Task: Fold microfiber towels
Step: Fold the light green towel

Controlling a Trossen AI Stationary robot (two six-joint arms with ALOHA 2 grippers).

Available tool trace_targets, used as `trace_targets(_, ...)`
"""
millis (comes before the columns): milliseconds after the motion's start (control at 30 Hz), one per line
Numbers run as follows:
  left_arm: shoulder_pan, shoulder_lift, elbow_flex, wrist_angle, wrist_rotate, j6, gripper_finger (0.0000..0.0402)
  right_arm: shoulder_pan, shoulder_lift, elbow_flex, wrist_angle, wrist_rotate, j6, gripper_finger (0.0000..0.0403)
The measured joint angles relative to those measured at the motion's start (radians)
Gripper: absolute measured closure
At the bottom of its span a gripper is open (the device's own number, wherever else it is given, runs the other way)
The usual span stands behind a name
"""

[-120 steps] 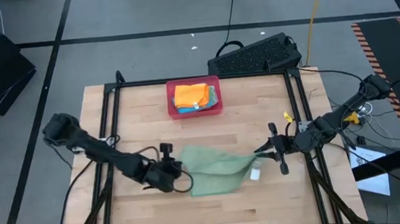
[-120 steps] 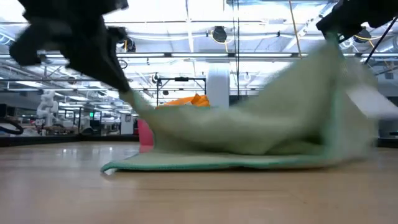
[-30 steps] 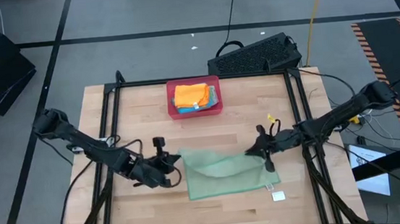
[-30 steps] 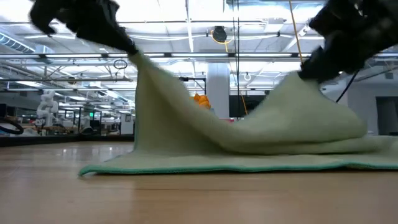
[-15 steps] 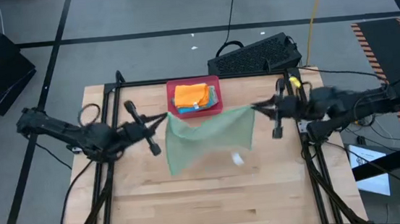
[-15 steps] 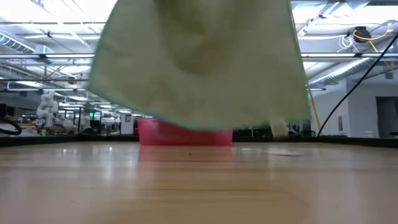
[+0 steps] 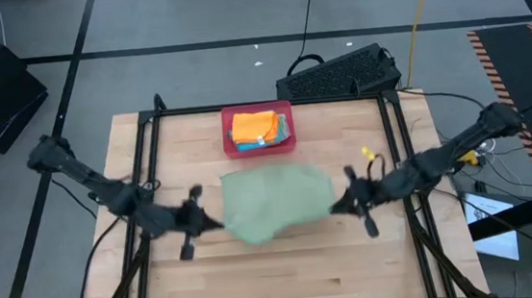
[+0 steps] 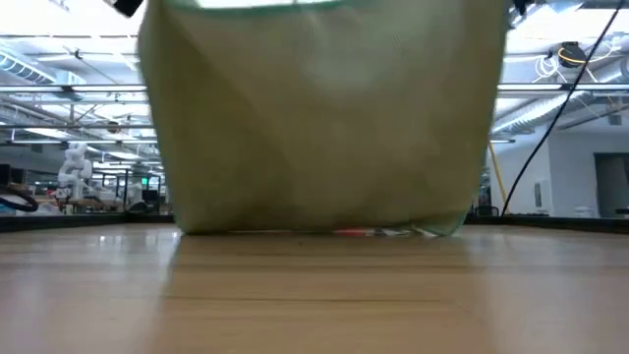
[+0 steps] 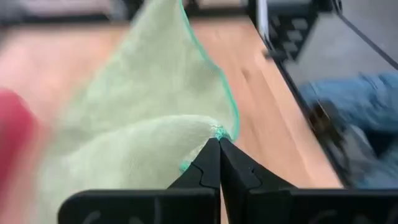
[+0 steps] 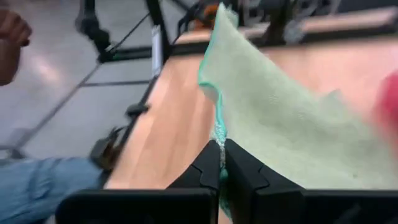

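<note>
From above, the green towel (image 7: 275, 201) hangs stretched between the two arms over the middle of the bench (image 7: 277, 273). The left gripper (image 7: 200, 222) pinches its left corner and the right gripper (image 7: 343, 203) its right corner. Half a second ago the cloth was held up near the tray at the far side; now it has swung toward the near side and lower. A second ago it lay partly on the bench with both corners just being lifted. So the shake-out looks done, and the arms seem to be laying the towel flat for a fold. The pink-red tray (image 7: 228, 138) sits at the far middle of the bench, holding a stack of towels (image 7: 255, 128), orange on top, with blue and green edges showing beneath.

The low view shows the green towel (image 8: 319, 118) as a broad hanging sheet whose lower hem just meets the bench (image 8: 314, 295). Earlier that hem hung clear above the wood.

In the left wrist view, the left arm's fingers (image 9: 205, 169) are pressed together on a teal-stitched corner of the towel (image 9: 143, 124), the cloth running away over the bench.

In the right wrist view, the right arm's fingers (image 10: 236, 165) are likewise closed on the hemmed edge of the towel (image 10: 286, 124). A person's blue trouser leg (image 10: 50, 177) shows beyond the bench edge.
</note>
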Motion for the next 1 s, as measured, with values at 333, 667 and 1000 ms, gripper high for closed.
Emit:
trace_targets(333, -0.149, 0.312, 0.0, 0.138, 0.139, -0.207, 0.0399, 0.142, 0.267, -0.158, 0.396, -0.125, 0.224, 0.0398)
trace_targets(667, -0.163, 0.496, 0.0, 0.128, 0.133, -0.381, 0.0388, 0.149, 0.473, -0.158, 0.434, -0.153, 0.367, 0.0388)
trace_targets(1000, -0.16, 0.469, 0.0, 0.078, 0.108, -0.422, 0.028, 0.135, 0.32, -0.158, 0.259, -0.167, 0.371, 0.0267)
